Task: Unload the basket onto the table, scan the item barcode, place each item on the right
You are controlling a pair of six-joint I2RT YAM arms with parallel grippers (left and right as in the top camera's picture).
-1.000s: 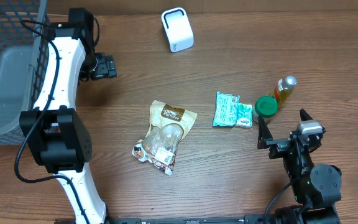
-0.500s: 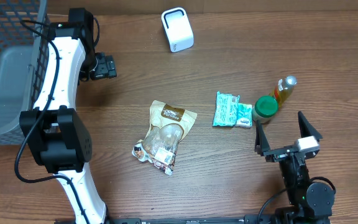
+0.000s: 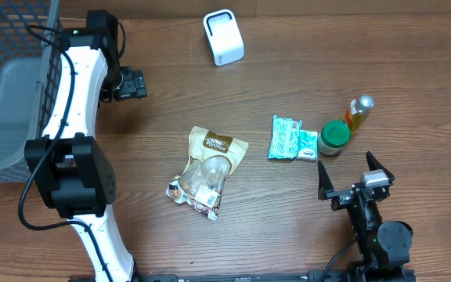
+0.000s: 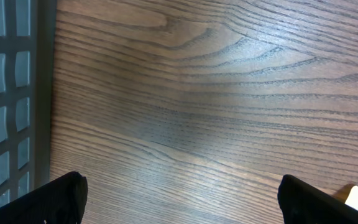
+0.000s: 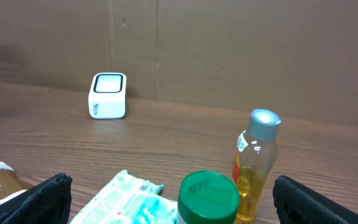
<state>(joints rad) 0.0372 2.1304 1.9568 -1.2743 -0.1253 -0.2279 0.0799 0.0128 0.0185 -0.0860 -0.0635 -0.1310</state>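
The white barcode scanner (image 3: 223, 37) stands at the back of the table; the right wrist view shows the scanner (image 5: 107, 95) far off on the left. Several items lie mid-table: a tan snack bag (image 3: 207, 170), a teal wipes pack (image 3: 291, 139), a green-lidded jar (image 3: 334, 135) and a yellow oil bottle (image 3: 358, 112). My right gripper (image 3: 344, 162) is open just in front of the jar (image 5: 208, 197) and the bottle (image 5: 255, 163), holding nothing. My left gripper (image 3: 135, 84) hangs open over bare wood at the left, beside the basket.
A grey wire basket (image 3: 10, 86) with a grey bin inside fills the far left, and its mesh (image 4: 8, 93) lines the left edge of the left wrist view. A brown wall backs the table behind the scanner.
My right gripper has dropped back toward the front edge and shifted slightly left, still open. The left arm and all items have stayed put.
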